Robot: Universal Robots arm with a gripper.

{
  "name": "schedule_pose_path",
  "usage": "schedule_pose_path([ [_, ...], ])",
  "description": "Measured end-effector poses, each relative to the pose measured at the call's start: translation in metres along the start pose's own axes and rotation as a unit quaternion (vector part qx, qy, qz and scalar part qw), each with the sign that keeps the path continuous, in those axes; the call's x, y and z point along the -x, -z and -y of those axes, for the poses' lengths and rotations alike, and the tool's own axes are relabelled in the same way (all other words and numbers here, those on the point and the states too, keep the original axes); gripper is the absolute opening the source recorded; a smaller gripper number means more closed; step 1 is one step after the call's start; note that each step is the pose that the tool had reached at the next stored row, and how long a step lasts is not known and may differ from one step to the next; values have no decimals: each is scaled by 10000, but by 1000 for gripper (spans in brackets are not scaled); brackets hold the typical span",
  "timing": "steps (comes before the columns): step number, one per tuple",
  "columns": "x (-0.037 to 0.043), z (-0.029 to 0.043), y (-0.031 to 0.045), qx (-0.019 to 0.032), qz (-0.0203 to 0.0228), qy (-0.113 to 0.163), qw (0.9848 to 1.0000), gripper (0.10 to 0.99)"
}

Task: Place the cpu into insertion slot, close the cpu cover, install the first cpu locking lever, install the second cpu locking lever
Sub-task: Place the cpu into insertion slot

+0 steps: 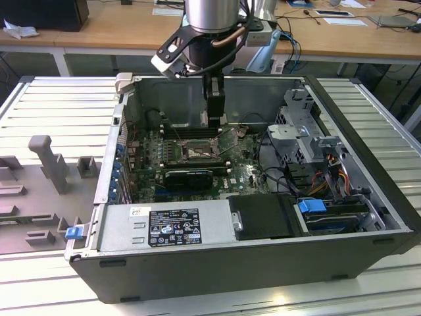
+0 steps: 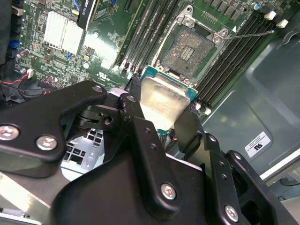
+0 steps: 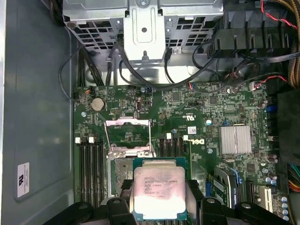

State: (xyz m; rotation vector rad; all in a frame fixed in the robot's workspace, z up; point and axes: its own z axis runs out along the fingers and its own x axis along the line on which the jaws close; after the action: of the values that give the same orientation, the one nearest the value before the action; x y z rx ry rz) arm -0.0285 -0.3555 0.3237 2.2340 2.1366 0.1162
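Observation:
My gripper [image 2: 161, 115] is shut on the cpu [image 2: 165, 99], gripping the silver-faced chip by two opposite edges. In the first wrist view the cpu [image 3: 157, 190] hangs above the board and covers part of the insertion slot [image 3: 120, 172]. The second wrist view looks onto the slot [image 2: 190, 46], dark, uncovered and silver-rimmed, a short way beyond the chip. The cpu cover [image 3: 127, 136] stands swung open at the slot's far side. A thin locking lever [image 2: 253, 33] sticks out beside the slot. In the exterior view the gripper [image 1: 214, 122] reaches down into the case just behind the slot [image 1: 196, 153].
Long black memory slots [image 3: 89, 164] flank the socket on both sides. A silver heat sink [image 3: 236, 139] and a black card [image 1: 189, 175] lie close by. Cables [image 3: 140, 79] and a metal drive cage [image 3: 143, 28] border the board. The case walls [image 1: 112, 164] enclose the work area.

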Motion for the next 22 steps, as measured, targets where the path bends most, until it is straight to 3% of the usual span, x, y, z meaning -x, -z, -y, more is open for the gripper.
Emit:
schedule_pose_path([
  [3, 0, 2, -27, 0, 0, 0, 10000, 529],
  [10, 2, 21, -178, -6, -6, 56, 10000, 529],
  [22, 3, 26, -222, -11, -14, 86, 10000, 529],
])
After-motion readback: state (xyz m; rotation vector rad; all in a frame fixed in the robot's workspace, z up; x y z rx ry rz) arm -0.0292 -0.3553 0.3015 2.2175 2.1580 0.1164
